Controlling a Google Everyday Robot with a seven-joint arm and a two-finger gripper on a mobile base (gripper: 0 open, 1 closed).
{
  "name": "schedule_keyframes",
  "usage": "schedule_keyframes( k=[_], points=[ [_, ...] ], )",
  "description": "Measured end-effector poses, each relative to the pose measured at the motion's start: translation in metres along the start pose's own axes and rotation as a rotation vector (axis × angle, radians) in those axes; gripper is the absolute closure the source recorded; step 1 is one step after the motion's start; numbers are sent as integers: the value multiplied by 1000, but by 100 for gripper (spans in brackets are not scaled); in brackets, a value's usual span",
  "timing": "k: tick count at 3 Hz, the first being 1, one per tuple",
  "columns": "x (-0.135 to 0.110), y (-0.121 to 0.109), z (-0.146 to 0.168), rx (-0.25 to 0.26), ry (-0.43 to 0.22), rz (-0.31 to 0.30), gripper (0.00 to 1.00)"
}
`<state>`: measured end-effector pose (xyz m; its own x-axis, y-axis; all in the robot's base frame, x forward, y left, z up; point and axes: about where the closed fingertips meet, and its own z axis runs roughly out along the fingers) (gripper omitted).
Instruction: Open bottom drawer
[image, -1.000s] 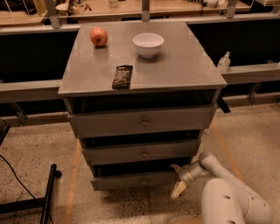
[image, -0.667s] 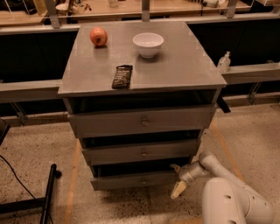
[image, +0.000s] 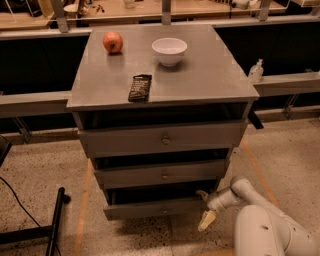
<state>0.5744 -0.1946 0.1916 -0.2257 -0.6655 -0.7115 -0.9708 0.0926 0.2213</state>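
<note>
bottom drawer (image: 135, 211) | likely rigid, light on slides | take hold at round knob (image: 164, 210) | your gripper (image: 205, 207) sits at its 3 o'clock, fingers spread, empty

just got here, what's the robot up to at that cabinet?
The robot's gripper is low at the right end of the bottom drawer, fingers apart; contact is unclear. The drawer is partly open. An apple, a bowl and a dark packet sit on the cabinet top.
</note>
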Motion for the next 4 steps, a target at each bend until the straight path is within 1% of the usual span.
schedule_keyframes(
  k=[1, 4],
  points=[
    [-4, 1, -3, 0, 0, 0, 0],
    [-1, 6, -5, -6, -2, 4, 0]
  ],
)
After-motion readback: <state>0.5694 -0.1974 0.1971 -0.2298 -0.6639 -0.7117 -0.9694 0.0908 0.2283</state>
